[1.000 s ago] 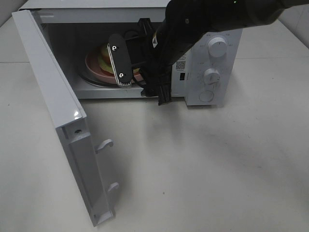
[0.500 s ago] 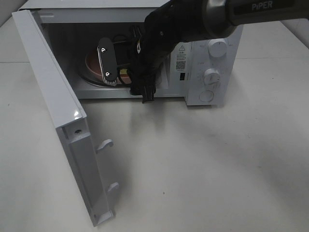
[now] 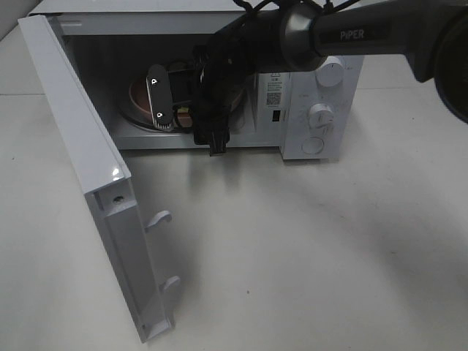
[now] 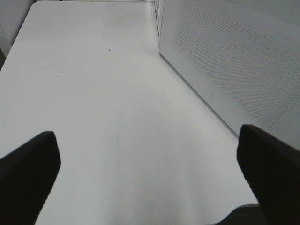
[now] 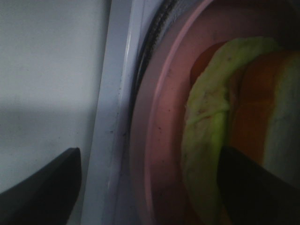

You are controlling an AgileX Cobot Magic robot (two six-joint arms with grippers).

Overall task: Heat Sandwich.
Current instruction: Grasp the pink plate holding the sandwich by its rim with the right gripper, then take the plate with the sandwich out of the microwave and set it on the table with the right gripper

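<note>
White matte counter (image 3: 329, 241) carries a white microwave (image 3: 322, 80) at its far edge, with the door (image 3: 80, 168) swung wide toward the near-left corner. The sandwich (image 5: 220, 140) sits on a pink plate (image 5: 159, 117) inside the cavity. The right gripper (image 3: 186, 117) is in the cavity, jaws well apart astride the plate rim, gripping nothing. The left gripper (image 4: 150, 178) hangs over the counter beside the microwave's perforated wall, jaws spread wide and empty.

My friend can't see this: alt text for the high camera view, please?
A black robot arm reaches its end effector into an open white microwave, at a pink plate inside. The door hangs wide open on the left.
</note>
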